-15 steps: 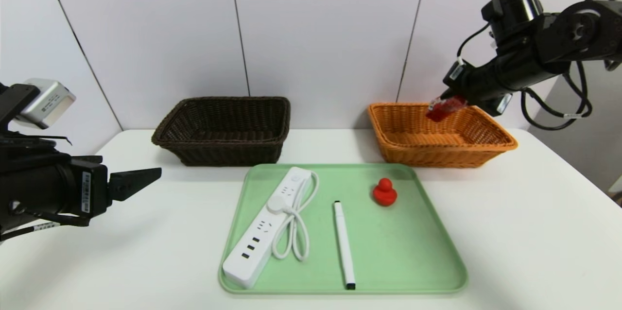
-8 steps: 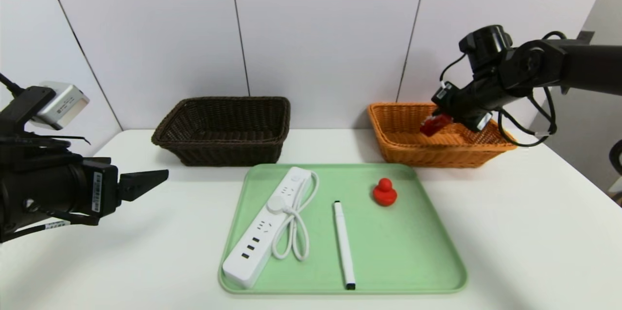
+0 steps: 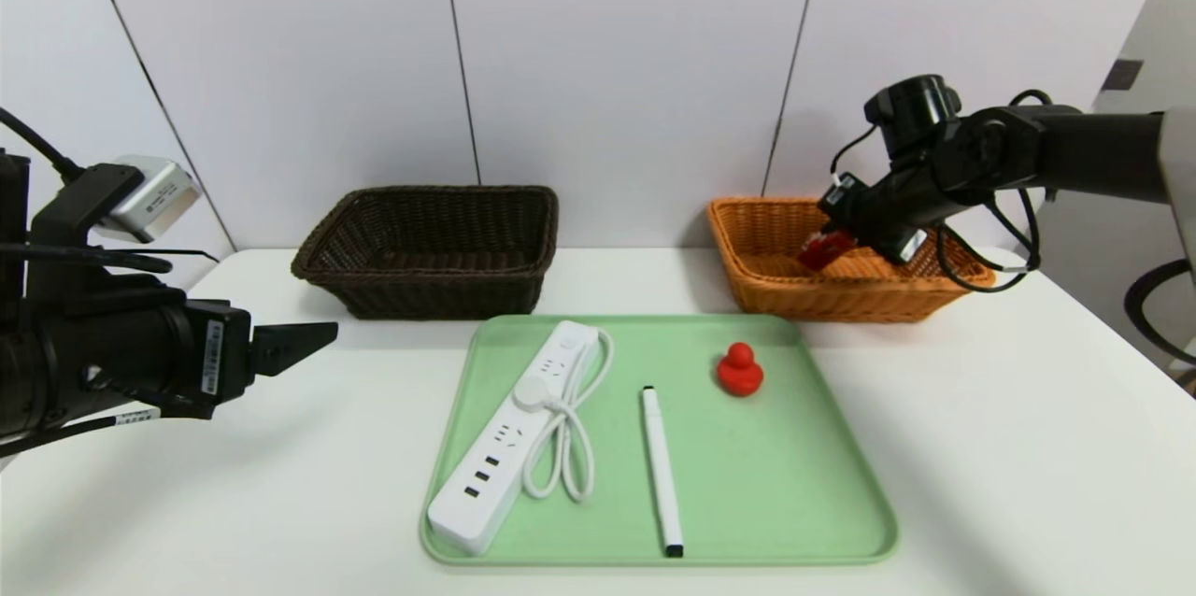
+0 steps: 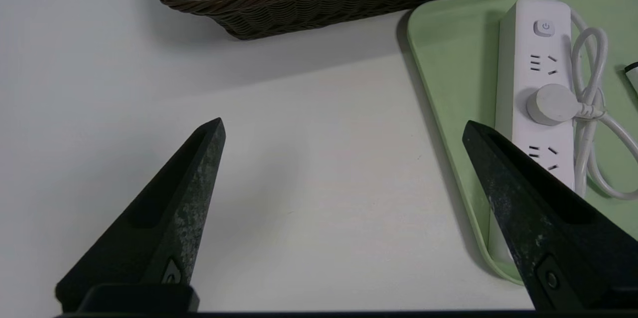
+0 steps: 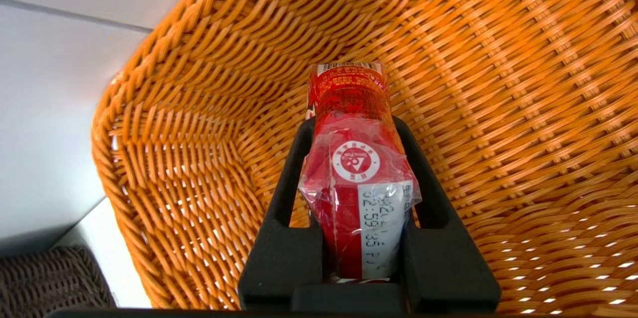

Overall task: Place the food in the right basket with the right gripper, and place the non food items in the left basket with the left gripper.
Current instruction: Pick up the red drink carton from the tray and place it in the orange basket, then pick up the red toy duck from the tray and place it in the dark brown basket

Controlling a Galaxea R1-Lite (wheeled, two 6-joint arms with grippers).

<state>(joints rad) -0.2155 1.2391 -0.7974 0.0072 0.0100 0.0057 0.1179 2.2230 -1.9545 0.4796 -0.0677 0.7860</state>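
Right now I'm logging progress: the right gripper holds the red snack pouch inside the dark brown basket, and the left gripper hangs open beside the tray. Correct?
One thing is wrong: the basket. The right gripper holds the red snack pouch inside the orange basket, as the right wrist view shows. The dark brown basket has nothing visible in it. The left gripper does hang open beside the tray.

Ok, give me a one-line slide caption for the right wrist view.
Right gripper shut on the red snack pouch, held inside the orange wicker basket.
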